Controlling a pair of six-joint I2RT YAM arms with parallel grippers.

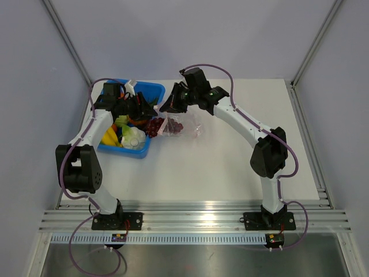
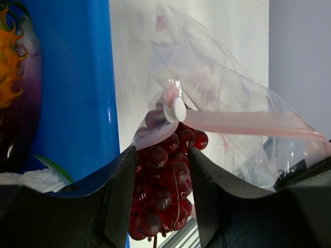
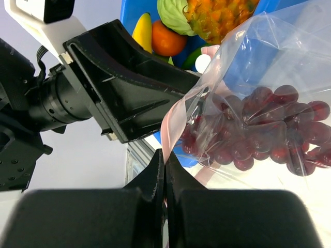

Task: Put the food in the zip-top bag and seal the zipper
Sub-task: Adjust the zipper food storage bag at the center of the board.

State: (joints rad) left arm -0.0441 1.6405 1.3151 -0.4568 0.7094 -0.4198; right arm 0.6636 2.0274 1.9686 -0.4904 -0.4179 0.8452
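My left gripper (image 2: 162, 155) is closing on a bunch of dark red-purple grapes (image 2: 165, 175) at the mouth of the clear zip-top bag (image 2: 222, 77). The upper grapes are past the pink zipper strip (image 2: 243, 124) and its white slider (image 2: 176, 109). My right gripper (image 3: 165, 157) is shut on the pink zipper strip (image 3: 173, 124) and holds the bag's mouth up. The grapes (image 3: 258, 132) show through the bag (image 3: 279, 62). From above, both grippers meet at the bag (image 1: 183, 126) beside the grapes (image 1: 154, 127).
The blue tray (image 1: 145, 90) lies left of the bag and holds bananas (image 1: 109, 137), a pale cabbage (image 1: 134, 138) and other toy food. An orange (image 3: 165, 39) and a banana (image 3: 142, 31) show in the right wrist view. The tray wall (image 2: 83, 88) is close beside my left fingers.
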